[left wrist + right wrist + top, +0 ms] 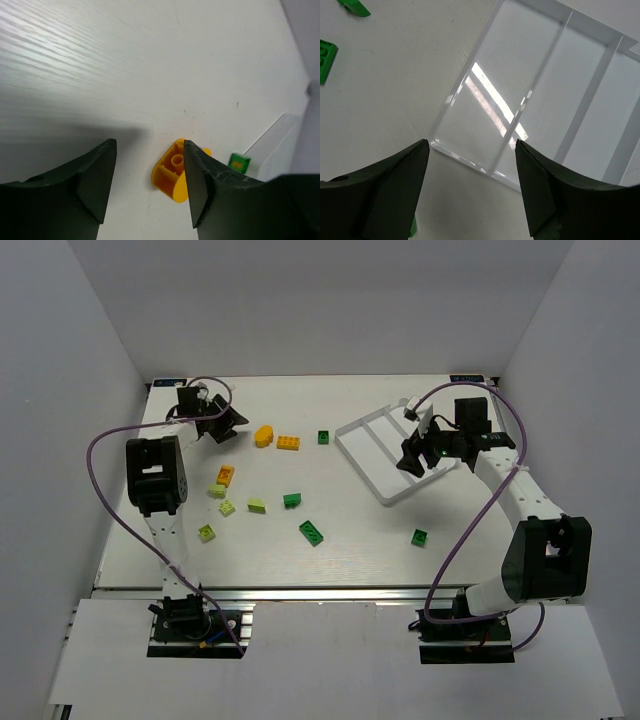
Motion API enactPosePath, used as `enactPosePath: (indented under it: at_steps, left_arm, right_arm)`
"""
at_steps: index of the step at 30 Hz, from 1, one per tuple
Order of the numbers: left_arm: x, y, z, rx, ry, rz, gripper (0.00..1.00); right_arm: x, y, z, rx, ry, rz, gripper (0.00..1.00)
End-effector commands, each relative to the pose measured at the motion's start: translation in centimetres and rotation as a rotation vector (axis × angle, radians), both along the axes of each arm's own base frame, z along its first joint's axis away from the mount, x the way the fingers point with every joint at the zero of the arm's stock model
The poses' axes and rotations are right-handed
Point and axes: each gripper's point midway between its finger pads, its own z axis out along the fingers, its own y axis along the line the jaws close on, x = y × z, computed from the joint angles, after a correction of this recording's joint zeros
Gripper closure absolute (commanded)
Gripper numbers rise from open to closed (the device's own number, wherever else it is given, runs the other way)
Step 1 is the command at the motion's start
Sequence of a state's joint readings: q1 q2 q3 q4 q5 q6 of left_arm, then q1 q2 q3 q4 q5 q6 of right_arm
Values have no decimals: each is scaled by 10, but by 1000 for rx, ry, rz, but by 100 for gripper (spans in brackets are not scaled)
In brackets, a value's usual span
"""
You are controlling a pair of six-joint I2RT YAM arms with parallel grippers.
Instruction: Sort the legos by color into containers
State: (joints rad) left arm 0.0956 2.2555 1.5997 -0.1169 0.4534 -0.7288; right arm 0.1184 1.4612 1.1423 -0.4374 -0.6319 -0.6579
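My left gripper (228,422) (149,145) is at the table's back left, open, with nothing between its jaws. The round orange lego (264,435) (171,173) lies on its side just past the fingertips, partly hidden by the right-hand finger (200,185). An orange brick (288,443) and a small dark green one (324,437) (239,163) lie beyond it. More legos lie mid-table: orange (226,476), pale yellow-green (257,505), dark green (312,532). My right gripper (411,462) (472,145) hangs open over the near end of the white tray (360,468) (470,159), whose containers show no bricks.
A dark green brick (420,537) lies alone near the right arm. Two dark green pieces (326,57) show at the left edge of the right wrist view. White walls close the table on three sides. A purple cable (105,440) loops beside each arm.
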Motion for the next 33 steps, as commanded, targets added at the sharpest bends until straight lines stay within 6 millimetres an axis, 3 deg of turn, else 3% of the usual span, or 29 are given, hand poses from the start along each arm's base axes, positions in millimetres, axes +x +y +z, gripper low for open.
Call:
enactPosePath:
  at_steps: [1,3,4,11,12,18,24,29,33]
  left_arm:
    - [-17,-12,48,252,-127,-167,34]
    - [-31,-17,39,269,-120,-184,29]
    - [-30,-22,49,274,-164,-189,26]
    - [-40,-38,49,274,-217,-249,25]
    - [-40,-39,49,274,-226,-255,3]
    - [-38,-45,29,420,-184,-352,2]
    - [-27,-65,38,473,-270,-403,2]
    - [-25,-82,30,517,-287,-474,4]
    - [-22,-69,14,649,-217,-431,8]
  right_arm:
    - [-1,3,13,23,-45,13,25]
    - [-1,4,13,27,-41,19,25]
    - [-1,5,14,30,-42,21,25]
    - [-1,4,17,21,-58,32,25]
    - [-2,4,18,20,-61,32,25]
    - [-5,4,17,23,-55,29,25]
    - [-7,1,14,14,-50,21,25]
    - [-8,0,14,12,-52,19,25]
    - [-7,1,14,9,-54,20,25]
